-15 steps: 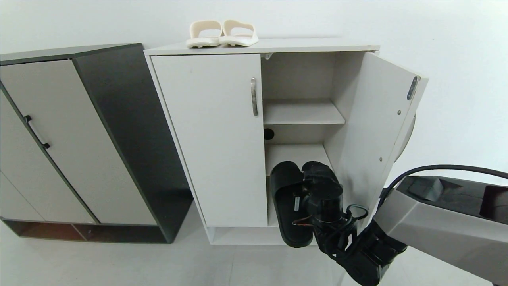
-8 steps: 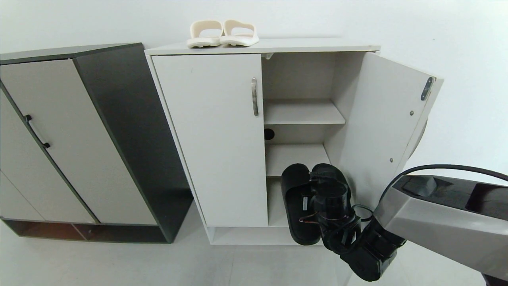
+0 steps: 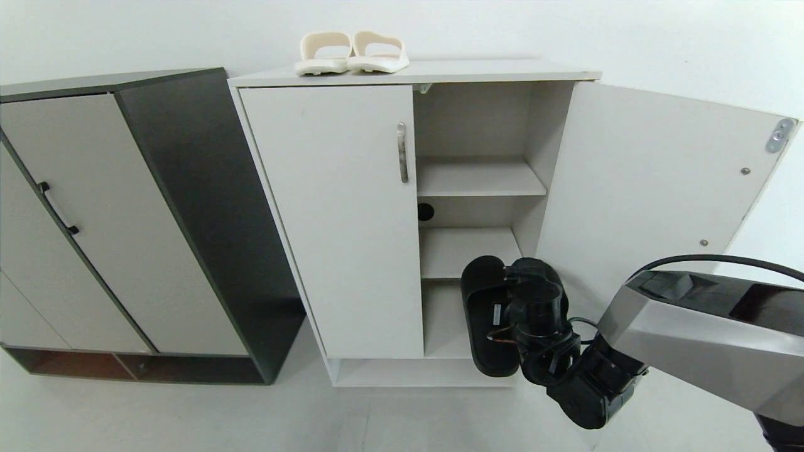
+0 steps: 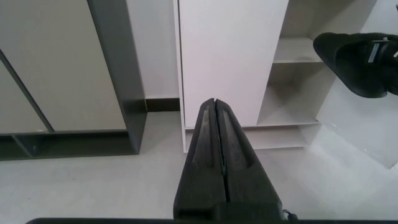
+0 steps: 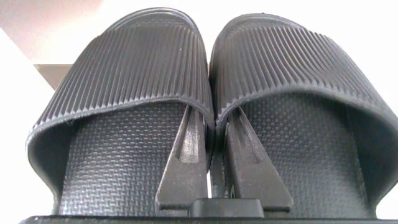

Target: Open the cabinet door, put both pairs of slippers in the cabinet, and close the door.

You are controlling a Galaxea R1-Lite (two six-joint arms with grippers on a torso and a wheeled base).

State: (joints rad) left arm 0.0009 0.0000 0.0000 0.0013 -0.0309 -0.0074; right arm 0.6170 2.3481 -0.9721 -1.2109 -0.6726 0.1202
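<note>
- White cabinet [image 3: 502, 70]: against the wall, shelves visible in the right half.
- Dark cabinet [image 3: 188, 207]: just beside it on the robot's left, doors closed.
- Right door [image 3: 647, 182]: swung wide open. Left door [image 3: 333, 213]: closed, metal handle [image 3: 401, 152] on its inner edge.
- Black slippers [image 3: 487, 320]: side by side in the air in front of the lower right compartment, toes towards the opening. How far the toes reach in: can't tell.
- Cream slippers [image 3: 352, 53]: side by side on the cabinet top, above the left door.
- Right gripper [image 5: 213, 115]: one finger under each strap, narrow gap, pinching the adjoining inner edges of the black pair together.
- Left gripper [image 4: 214, 102]: fingers pressed fully together, holding nothing, above the floor in front of the closed left door.
</note>
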